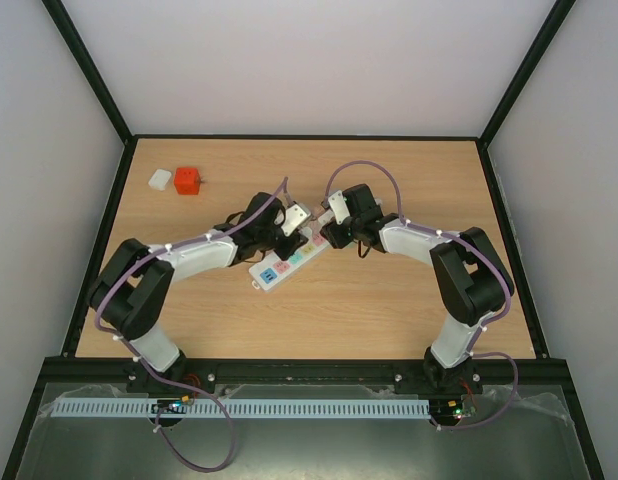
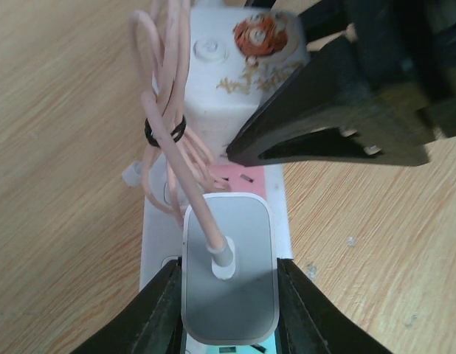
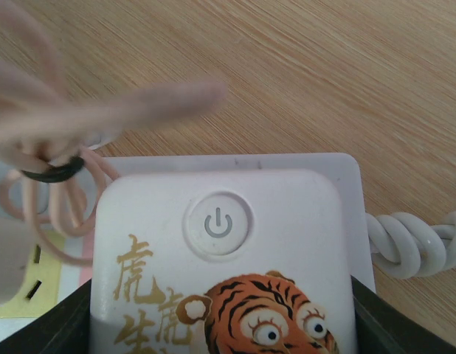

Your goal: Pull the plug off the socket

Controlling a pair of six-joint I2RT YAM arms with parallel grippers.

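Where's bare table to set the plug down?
Free: far right corner of the table, and near middle, in front of the socket. Crowded: centre, left tool and right tool at the socket; far left holds orange cube.

on the white end of the socket (image 3: 302, 214) we read a power sign on a round button (image 3: 218, 223). below it stand gold chinese characters (image 3: 139, 284). the top one reads 虎, and the lower ones are cut off at the frame's edge. beside them sits a drawn tiger face (image 3: 276, 321). in the left wrist view the gold marks are too small to read.
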